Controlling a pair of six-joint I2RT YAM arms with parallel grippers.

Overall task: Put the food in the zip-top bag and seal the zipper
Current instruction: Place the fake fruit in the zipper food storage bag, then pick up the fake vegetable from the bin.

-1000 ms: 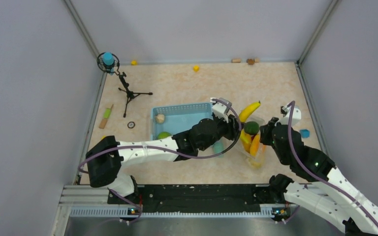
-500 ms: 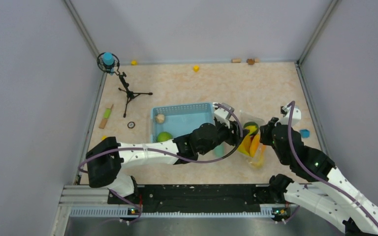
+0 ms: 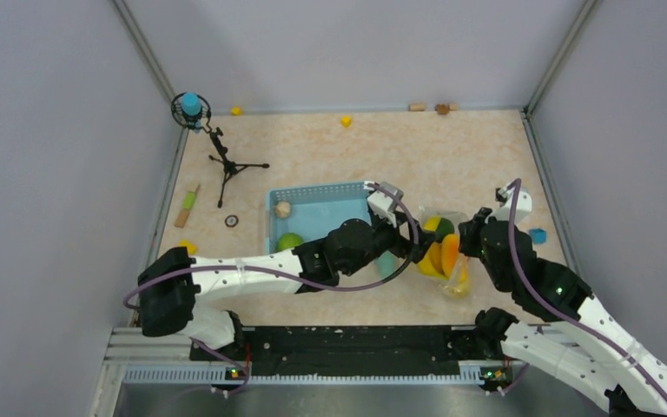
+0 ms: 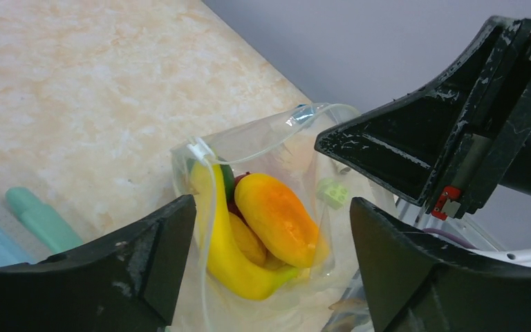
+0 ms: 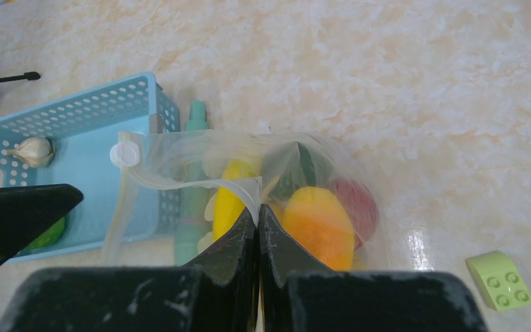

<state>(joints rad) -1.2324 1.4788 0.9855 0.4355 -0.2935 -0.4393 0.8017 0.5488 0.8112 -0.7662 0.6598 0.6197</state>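
The clear zip-top bag (image 3: 448, 261) lies right of the basket and holds a yellow banana (image 4: 221, 242), an orange fruit (image 4: 276, 214), a dark green piece (image 5: 297, 166) and a red one (image 5: 356, 204). My right gripper (image 5: 258, 207) is shut on the bag's zipper strip (image 5: 173, 181) and holds the mouth up; it also shows in the top view (image 3: 466, 241). My left gripper (image 4: 271, 202) is open and empty, its jaws either side of the bag's mouth; it also shows in the top view (image 3: 417, 241). A light green fruit (image 3: 290, 241) lies in the basket.
The light-blue basket (image 3: 317, 193) also holds a garlic bulb (image 3: 283, 208). A teal stick (image 4: 41, 221) lies between basket and bag. A light green block (image 5: 501, 280) and a blue block (image 3: 538, 235) sit right of the bag. A small tripod (image 3: 226, 165) stands far left.
The banana that my left gripper held over the bag now lies inside it. My left gripper has let go and opened wide. The right gripper keeps its hold.
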